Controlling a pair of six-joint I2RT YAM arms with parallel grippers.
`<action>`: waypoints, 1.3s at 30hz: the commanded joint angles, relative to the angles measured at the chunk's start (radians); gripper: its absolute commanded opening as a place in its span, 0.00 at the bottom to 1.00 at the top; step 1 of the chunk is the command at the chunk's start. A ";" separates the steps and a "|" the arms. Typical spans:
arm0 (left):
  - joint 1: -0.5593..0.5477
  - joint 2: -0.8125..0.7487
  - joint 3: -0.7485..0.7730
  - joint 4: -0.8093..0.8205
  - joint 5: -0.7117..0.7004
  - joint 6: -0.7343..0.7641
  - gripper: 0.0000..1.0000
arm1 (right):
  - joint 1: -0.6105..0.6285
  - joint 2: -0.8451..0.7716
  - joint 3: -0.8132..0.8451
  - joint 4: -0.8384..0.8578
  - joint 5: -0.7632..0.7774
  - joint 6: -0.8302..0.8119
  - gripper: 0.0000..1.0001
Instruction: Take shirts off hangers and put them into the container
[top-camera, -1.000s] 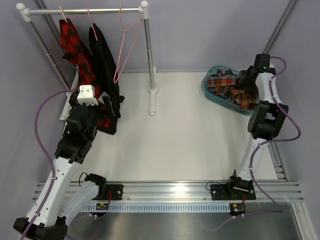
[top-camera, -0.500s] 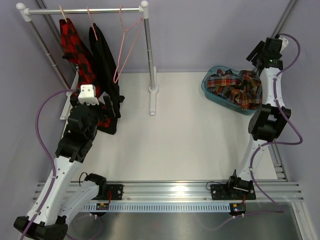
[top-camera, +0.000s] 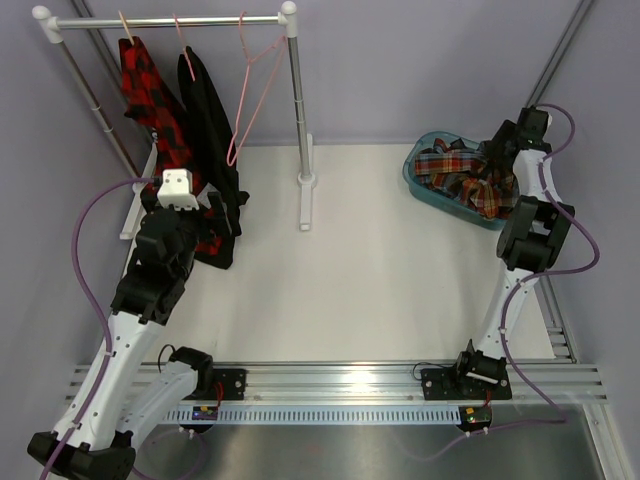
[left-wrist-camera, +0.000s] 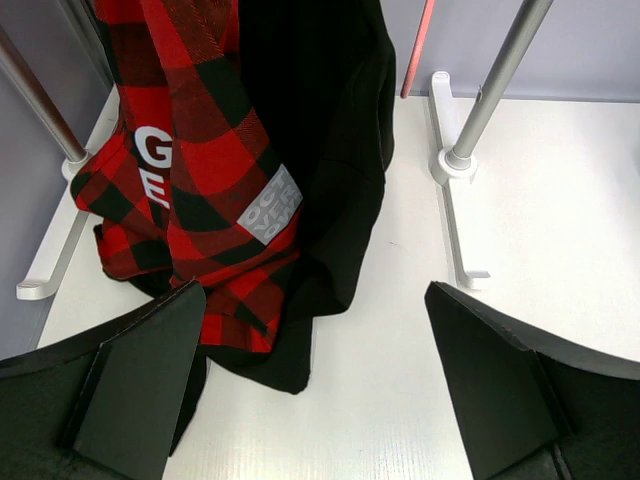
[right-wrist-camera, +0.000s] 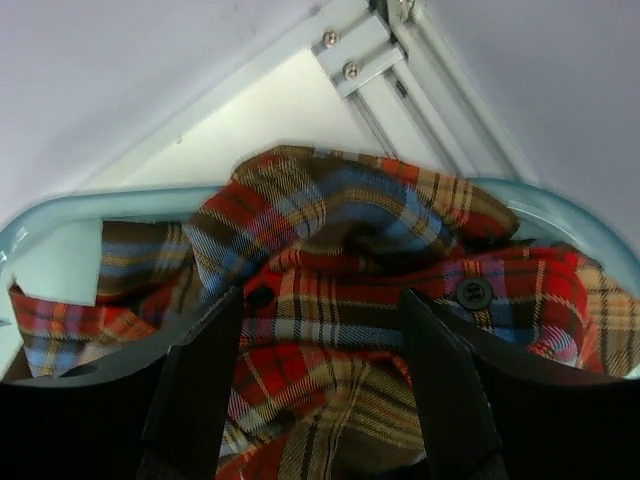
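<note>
The red-and-black check shirt (top-camera: 150, 100) (left-wrist-camera: 190, 180) and the plain black shirt (top-camera: 210, 120) (left-wrist-camera: 330, 150) hang on pink hangers from the white rail, their hems on the table. One pink hanger (top-camera: 250, 90) hangs bare. My left gripper (top-camera: 218, 212) (left-wrist-camera: 315, 340) is open, level with the middle of both shirts, nothing between its fingers. The tartan shirt (top-camera: 460, 175) (right-wrist-camera: 350, 260) lies crumpled in the teal container (top-camera: 415, 170) (right-wrist-camera: 60, 215). My right gripper (top-camera: 490, 165) (right-wrist-camera: 320, 340) is down in the container, jaws apart, with tartan cloth lying between the fingers.
The rail's right post (top-camera: 297, 90) (left-wrist-camera: 490, 90) stands on a white foot (top-camera: 305, 200) (left-wrist-camera: 455, 165) right of the shirts. An aluminium frame corner (right-wrist-camera: 370, 50) lies just behind the container. Purple walls close in the back and sides.
My right arm lifted up and back from the container, then came down again onto the tartan shirt. The left arm and the hanging shirts have not moved.
</note>
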 joint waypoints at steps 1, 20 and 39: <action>0.004 -0.008 -0.003 0.059 0.017 -0.019 0.99 | 0.006 -0.117 -0.112 0.071 -0.045 -0.009 0.71; 0.004 -0.010 -0.003 0.059 0.008 -0.016 0.99 | 0.006 0.059 -0.002 -0.229 0.010 0.037 0.67; 0.004 0.003 -0.003 0.059 0.002 -0.013 0.99 | 0.016 -0.162 0.043 0.085 0.010 -0.013 0.69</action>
